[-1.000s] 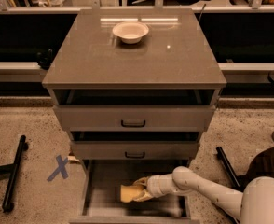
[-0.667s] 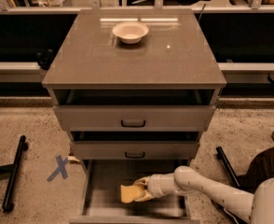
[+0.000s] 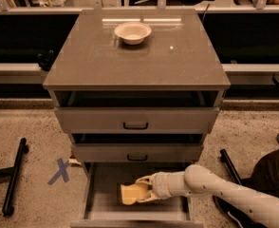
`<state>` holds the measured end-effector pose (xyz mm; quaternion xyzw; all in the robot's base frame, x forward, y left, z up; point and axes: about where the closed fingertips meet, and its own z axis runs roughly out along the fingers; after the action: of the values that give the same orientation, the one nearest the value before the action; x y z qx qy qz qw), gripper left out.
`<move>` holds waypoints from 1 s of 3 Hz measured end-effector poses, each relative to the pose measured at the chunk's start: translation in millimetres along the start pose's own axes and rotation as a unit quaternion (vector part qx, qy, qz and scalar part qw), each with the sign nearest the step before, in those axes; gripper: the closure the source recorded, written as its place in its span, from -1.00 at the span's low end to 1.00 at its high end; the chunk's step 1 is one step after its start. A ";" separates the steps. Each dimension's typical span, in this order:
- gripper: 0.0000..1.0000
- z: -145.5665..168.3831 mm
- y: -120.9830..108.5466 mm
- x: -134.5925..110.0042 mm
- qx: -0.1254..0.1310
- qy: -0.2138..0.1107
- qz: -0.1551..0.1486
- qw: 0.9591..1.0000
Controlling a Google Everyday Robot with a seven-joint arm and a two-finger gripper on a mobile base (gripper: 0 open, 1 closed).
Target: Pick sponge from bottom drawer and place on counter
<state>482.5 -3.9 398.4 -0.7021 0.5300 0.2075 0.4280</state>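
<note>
The bottom drawer [image 3: 101,194] is pulled out at the foot of the cabinet, its grey floor showing. Over it hangs the yellow-tan sponge [image 3: 131,193], left of centre. My gripper [image 3: 144,190] reaches in from the right on a white arm, and its pale fingers [image 3: 145,180] sit above and below the sponge's right end, closed on it. The counter [image 3: 177,61] is the glossy grey-brown top of the cabinet, far above the gripper.
A cream bowl [image 3: 133,32] stands on the counter near its back edge. Two upper drawers [image 3: 135,120] with dark handles sit slightly open above the gripper. A blue X [image 3: 60,170] marks the floor at left, beside a black stand leg [image 3: 13,177].
The arm has risen and the sponge has risen with the gripper; nothing else has moved.
</note>
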 end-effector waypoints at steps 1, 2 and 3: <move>1.00 -26.2 -9.7 -43.3 0.009 0.005 -0.030 0.999; 1.00 -53.5 -14.5 -87.4 0.027 0.021 -0.069 0.997; 1.00 -53.4 -14.6 -87.3 0.027 0.021 -0.069 0.997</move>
<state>456.5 2.8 498.2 -0.7291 0.4948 0.1480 0.4491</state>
